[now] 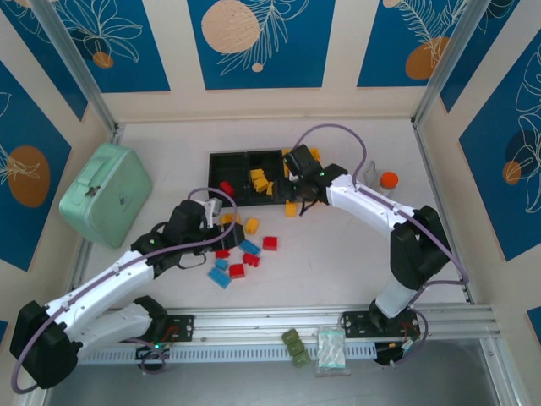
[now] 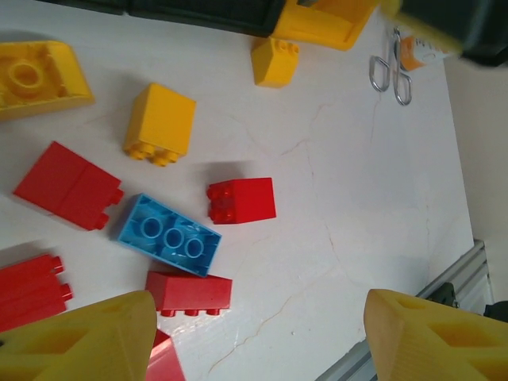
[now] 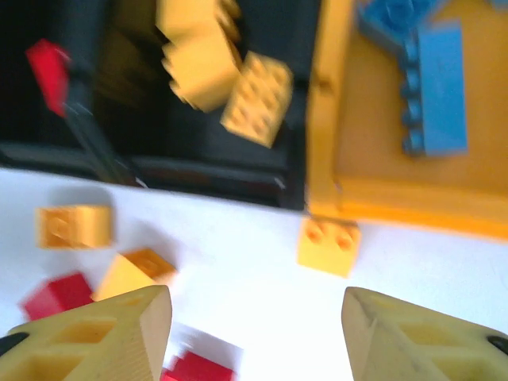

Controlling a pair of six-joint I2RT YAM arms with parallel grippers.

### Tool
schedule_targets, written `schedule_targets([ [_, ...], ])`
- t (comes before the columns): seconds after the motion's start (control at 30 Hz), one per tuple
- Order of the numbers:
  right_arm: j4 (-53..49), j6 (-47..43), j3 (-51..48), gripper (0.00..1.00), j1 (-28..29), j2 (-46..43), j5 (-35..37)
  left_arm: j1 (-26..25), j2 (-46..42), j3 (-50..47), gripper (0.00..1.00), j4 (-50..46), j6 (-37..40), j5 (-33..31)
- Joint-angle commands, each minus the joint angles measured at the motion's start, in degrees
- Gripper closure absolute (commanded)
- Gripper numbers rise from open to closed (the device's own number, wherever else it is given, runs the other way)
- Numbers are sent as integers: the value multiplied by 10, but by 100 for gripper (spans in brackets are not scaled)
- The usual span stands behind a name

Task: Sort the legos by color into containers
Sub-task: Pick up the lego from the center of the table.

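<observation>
Nearest to me, an olive-green block [image 1: 296,347] and a small clear bag [image 1: 331,351] lie by the rail between the two arm bases.

Past them, my left gripper [image 2: 258,340] hangs over the loose legos [image 1: 241,254] in the middle of the table [image 1: 330,271]. Its two yellow fingertips [image 2: 83,341] stand wide apart with nothing between them, so it is open and empty. Under it I see a blue lego [image 2: 169,236] lying with its hollow side up and a red lego [image 2: 242,200] just beside it. More red ones lie to the left and below, and a yellow lego [image 2: 160,123] sits a little further out. All of these rest on the table, apart from the bins.

Further out, my right gripper [image 3: 258,333] is at the near edge of the containers [image 1: 214,173]. Its fingers are spread too and hold nothing; the wrist picture is blurred, but the gap is plain. A single yellow brick [image 3: 328,246] lies on the table just outside the yellow bin [image 3: 397,202]. Inside that bin lie blue bricks [image 3: 432,87]. The black bin [image 3: 198,171] beside it holds several yellow bricks [image 3: 230,75], and the next black bin along holds a red brick [image 1: 226,188].

At the far left stands a mint-green case [image 1: 106,193]. At the far right, beside the right arm, is an orange-capped bottle [image 1: 387,180].
</observation>
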Motion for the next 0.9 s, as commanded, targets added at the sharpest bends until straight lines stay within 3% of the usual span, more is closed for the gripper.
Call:
schedule_targets([
  [0.0,47,29,-48,39,2,-37,17,-19,20,4,31,42,7,16],
  [0.43,107,53,-99,36,3,25,41,-42,50,20,30,45,10,-6],
  [0.87,142,51,-84,40,2,102,83,-43,45,9,30,41,4,-16],
])
